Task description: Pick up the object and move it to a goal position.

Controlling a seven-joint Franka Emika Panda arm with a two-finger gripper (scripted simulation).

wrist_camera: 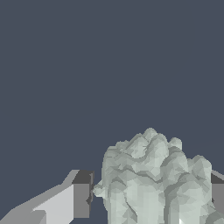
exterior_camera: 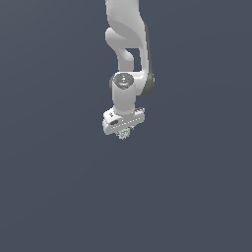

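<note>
The object (wrist_camera: 153, 179) is a pale greenish-white, bumpy, roundish lump. In the wrist view it fills the gap between the two fingers of my gripper (wrist_camera: 148, 199), and its sides meet both dark pads (wrist_camera: 82, 199). In the exterior view the white gripper (exterior_camera: 123, 131) points straight down, and the object (exterior_camera: 123, 134) shows as a tiny lump just below the hand, between the fingertips. The gripper is shut on the object. The fingers are mostly hidden behind the hand in the exterior view.
A plain dark grey-blue ground (exterior_camera: 59, 197) fills both views. The white arm (exterior_camera: 128, 44) comes down from the top middle of the exterior view. No goal marker or other thing shows.
</note>
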